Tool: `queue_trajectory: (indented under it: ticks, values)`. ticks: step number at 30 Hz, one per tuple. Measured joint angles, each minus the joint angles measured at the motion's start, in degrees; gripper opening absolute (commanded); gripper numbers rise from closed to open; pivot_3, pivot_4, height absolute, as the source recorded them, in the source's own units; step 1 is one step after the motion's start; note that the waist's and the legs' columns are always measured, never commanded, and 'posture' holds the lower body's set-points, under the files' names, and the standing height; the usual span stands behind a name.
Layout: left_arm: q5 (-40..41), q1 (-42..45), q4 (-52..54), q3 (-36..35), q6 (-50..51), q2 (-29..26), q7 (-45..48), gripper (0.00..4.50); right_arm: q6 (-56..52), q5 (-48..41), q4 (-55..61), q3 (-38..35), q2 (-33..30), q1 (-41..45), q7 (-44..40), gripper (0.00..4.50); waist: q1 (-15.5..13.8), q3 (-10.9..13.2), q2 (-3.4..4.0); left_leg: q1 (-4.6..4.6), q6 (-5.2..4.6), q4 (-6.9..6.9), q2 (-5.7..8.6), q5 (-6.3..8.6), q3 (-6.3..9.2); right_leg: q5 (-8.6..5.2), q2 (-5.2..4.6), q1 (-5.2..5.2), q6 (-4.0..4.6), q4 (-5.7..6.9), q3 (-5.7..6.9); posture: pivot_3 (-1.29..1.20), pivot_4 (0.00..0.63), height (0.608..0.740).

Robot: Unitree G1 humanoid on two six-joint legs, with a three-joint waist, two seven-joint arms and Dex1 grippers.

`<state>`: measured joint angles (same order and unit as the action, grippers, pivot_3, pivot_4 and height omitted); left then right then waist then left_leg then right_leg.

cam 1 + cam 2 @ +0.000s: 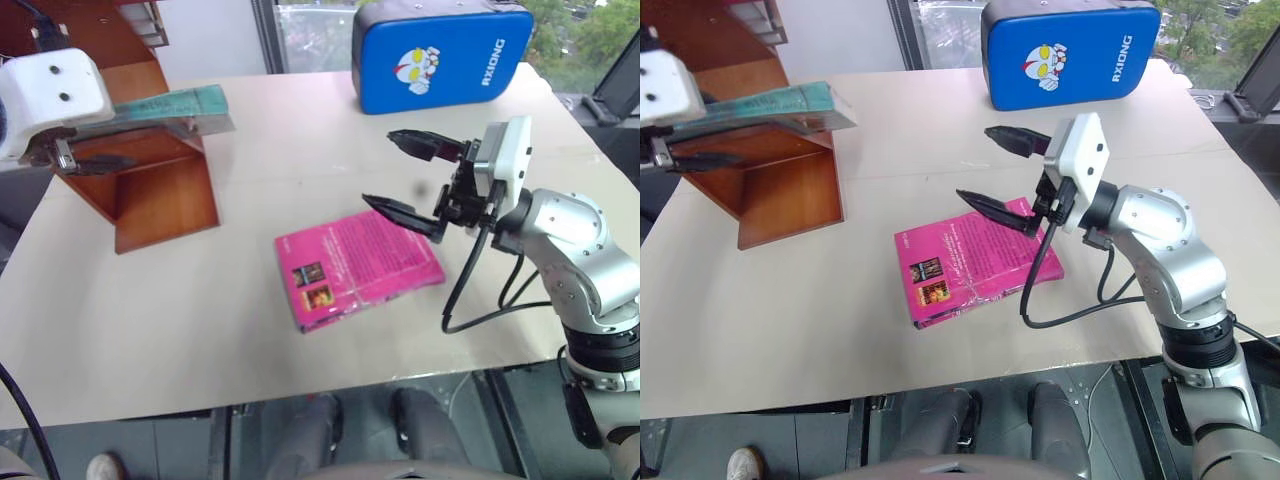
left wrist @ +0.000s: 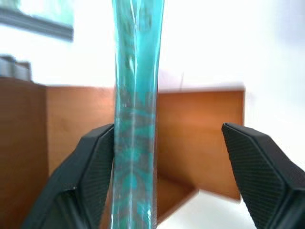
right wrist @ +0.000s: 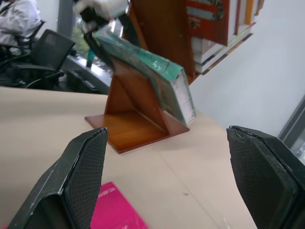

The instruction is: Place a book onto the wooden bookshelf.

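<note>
Beige table, book atop wooden bookshelf, left pincer parted

Silver right arm, white wrist block, black jaws.

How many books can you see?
Several: the teal book lying on top of the wooden bookshelf, the pink book flat on the table, a row of others on the bookshelf. More may be hidden.
</note>
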<state>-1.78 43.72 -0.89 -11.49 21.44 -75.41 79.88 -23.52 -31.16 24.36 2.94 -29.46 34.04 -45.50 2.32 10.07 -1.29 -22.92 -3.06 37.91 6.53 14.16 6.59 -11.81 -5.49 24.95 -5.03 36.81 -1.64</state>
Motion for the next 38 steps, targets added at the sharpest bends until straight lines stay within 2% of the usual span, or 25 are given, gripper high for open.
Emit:
queue_trajectory:
  ticks: [3, 5, 7, 8, 10, 12, 13, 15, 18, 20, 22, 23, 26, 27, 28, 30, 31, 34, 38]
  values:
    - [11.97, -3.39, 12.37, -9.36, 11.75, 3.76, 1.0, 3.81, -1.87, -2.33, -0.22, -1.17, -1.29, 0.03, -1.36, 4.08, -0.24, 0.04, 0.06, -0.01, 0.0, 0.13, 0.01, 0.02, 0.07, 0.0, -0.04, -0.09, 0.0, 0.01, 0.07, 0.0, 0.15, 0.736]
    - [19.64, -5.19, 20.78, -12.96, 21.0, 7.83, -1.2, 3.81, -3.48, -3.49, -0.18, -1.78, -2.51, 0.01, -1.59, 4.08, -0.28, 0.03, 0.08, 0.01, 0.0, 0.18, 0.01, 0.02, 0.11, 0.0, -0.04, -0.14, 0.0, 0.03, 0.09, 0.0, 0.15, 0.736]
    - [24.27, -6.26, 26.06, -13.1, 26.28, 11.97, -4.18, 3.81, -4.67, -4.03, 0.11, -1.86, -2.96, -0.17, -1.43, 4.08, -0.34, 0.03, 0.09, 0.07, 0.02, 0.26, 0.0, 0.01, 0.14, 0.01, -0.02, -0.17, 0.0, 0.15, 0.11, 0.0, 0.15, 0.736]
    - [25.07, -6.57, 26.98, -12.87, 27.23, 12.74, -4.75, 3.59, -4.97, -4.17, 0.23, -1.84, -2.95, -0.24, -1.42, 4.08, -0.34, 0.04, 0.08, 0.05, 0.03, 0.3, 0.0, 0.02, 0.14, 0.01, 0.0, -0.17, 0.0, 0.17, 0.11, 0.0, 0.15, 0.736]
    - [29.78, -8.82, 32.47, -12.6, 32.27, 26.07, -15.22, 2.9, -6.99, -4.29, 3.0, -1.96, -4.22, -3.16, 0.17, 4.08, -0.73, -0.23, 0.52, 0.19, 0.04, 0.34, 0.02, 0.04, 0.13, 0.02, -0.05, -0.3, 0.02, 0.15, 0.08, 0.0, 0.15, 0.736]
    - [30.61, -13.96, 33.99, -8.46, 32.61, 35.54, -22.99, 1.97, -8.28, -2.66, 5.56, -1.56, -5.16, -6.41, 2.35, 4.08, -1.15, -0.21, 0.45, 0.11, 0.05, 0.39, 0.02, 0.03, 0.11, 0.03, -0.05, -0.29, 0.02, 0.21, 0.05, 0.0, 0.15, 0.736]
    - [29.95, -16.31, 33.8, -6.21, 31.87, 39.09, -26.52, 1.41, -8.69, -0.99, 6.24, -1.41, -6.21, -8.33, 3.43, 4.08, -1.24, -0.19, 0.42, 0.07, 0.06, 0.39, 0.02, 0.04, 0.08, 0.03, -0.05, -0.25, 0.03, 0.22, 0.02, 0.0, 0.15, 0.736]
    - [28.4, -17.62, 32.46, -3.95, 29.05, 45.79, -32.78, 0.54, -8.65, 2.7, 6.59, -1.01, -7.75, -11.68, 5.32, 4.08, -1.77, -0.19, 0.39, 0.07, 0.06, 0.4, 0.05, 0.04, 0.08, 0.05, -0.08, -0.26, 0.06, 0.19, 0.03, 0.0, 0.15, 0.736]
    - [25.41, -21.88, 27.4, -1.51, 19.93, 51.96, -38.16, 0.54, -6.72, 8.94, 6.56, -0.72, -9.09, -19.11, 8.06, 4.08, -2.2, -0.27, 0.45, 0.11, 0.06, 0.34, 0.09, 0.04, 0.03, 0.06, -0.12, -0.27, 0.08, 0.13, -0.01, 0.0, 0.15, 0.736]
    - [25.45, -24.8, 23.35, -0.67, 16.94, 52.73, -37.76, 0.54, -6.74, 9.56, 6.44, -2.22, -10.12, -23.77, 8.23, 4.08, -2.26, -0.27, 0.45, 0.08, 0.06, 0.32, 0.09, 0.04, 0.0, 0.06, -0.11, -0.22, 0.08, 0.13, -0.03, 0.0, 0.15, 0.736]
    - [26.69, -27.57, 20.35, -0.71, 15.26, 52.04, -35.31, 1.08, -7.37, 9.13, 6.4, -5.33, -11.63, -27.47, 7.65, 4.5, -2.26, -0.26, 0.46, 0.06, 0.05, 0.32, 0.09, 0.04, 0.0, 0.06, -0.11, -0.23, 0.08, 0.11, -0.03, 0.0, 0.15, 0.736]
    - [26.9, -28.97, 19.53, -0.76, 14.33, 51.34, -34.11, 1.33, -7.51, 9.01, 6.39, -7.06, -12.41, -28.99, 7.44, 4.5, -2.24, -0.26, 0.46, 0.07, 0.05, 0.32, 0.08, 0.05, 0.0, 0.06, -0.11, -0.24, 0.08, 0.1, -0.03, 0.0, 0.15, 0.736]
    - [27.87, -32.81, 18.15, -1.23, 11.86, 47.87, -30.87, 2.69, -7.49, 7.98, 7.31, -12.94, -14.34, -34.95, 5.82, 4.5, -2.49, -0.26, 0.46, 0.1, 0.03, 0.3, 0.06, 0.06, 0.02, 0.05, -0.11, -0.27, 0.08, 0.09, -0.01, 0.0, 0.15, 0.736]
    - [27.74, -37.05, 16.94, -3.37, 9.67, 44.92, -29.38, 3.24, -7.6, 7.62, 8.27, -17.6, -15.57, -41.43, 4.18, 4.5, -2.7, -0.27, 0.47, 0.13, 0.02, 0.26, 0.02, 0.08, 0.0, 0.05, -0.09, -0.29, 0.08, 0.03, -0.02, 0.0, 0.15, 0.736]
    - [27.72, -37.24, 16.42, -3.67, 8.28, 44.63, -28.75, 3.76, -7.6, 7.09, 9.14, -18.54, -15.57, -42.09, 3.58, 4.5, -2.83, -0.27, 0.48, 0.13, -0.14, 0.3, 0.03, 0.19, -0.02, 0.06, -0.13, -0.34, 0.07, 0.02, 0.0, 0.0, 0.15, 0.736]
    - [27.57, -39.12, 16.42, -4.0, 6.36, 42.64, -27.5, 3.76, -7.72, 5.98, 11.25, -21.02, -15.59, -44.68, 2.82, 4.5, -3.11, -0.29, 0.49, 0.18, -0.22, 0.29, 0.03, 0.24, 0.02, 0.05, -0.17, -0.38, 0.08, 0.02, 0.04, 0.0, 0.15, 0.736]
    - [27.14, -44.04, 16.0, -6.5, 4.6, 38.35, -24.99, 3.76, -8.51, 4.5, 14.3, -27.02, -15.81, -50.96, 0.9, 4.5, -3.17, -0.29, 0.51, 0.15, -0.24, 0.2, 0.02, 0.26, 0.04, 0.04, -0.17, -0.36, 0.09, 0.0, 0.05, 0.0, 0.15, 0.736]
    - [26.58, -47.87, 14.69, -10.68, 3.17, 34.77, -23.38, 3.76, -9.91, 3.46, 15.62, -32.21, -16.02, -56.49, -0.86, 4.5, -3.19, -0.29, 0.5, 0.16, -0.26, 0.19, 0.01, 0.29, 0.04, 0.05, -0.14, -0.36, 0.08, -0.08, 0.06, 0.0, 0.15, 0.736]
    - [27.32, -49.02, 13.98, -12.71, 1.8, 32.22, -21.28, 3.76, -10.02, 2.15, 16.36, -33.64, -16.03, -57.33, -1.69, 4.5, -3.17, -0.32, 0.52, 0.3, -0.04, 0.3, 0.01, 0.46, 0.03, 0.03, -0.37, -0.61, 0.05, -0.15, 0.13, 0.0, 0.15, 0.736]
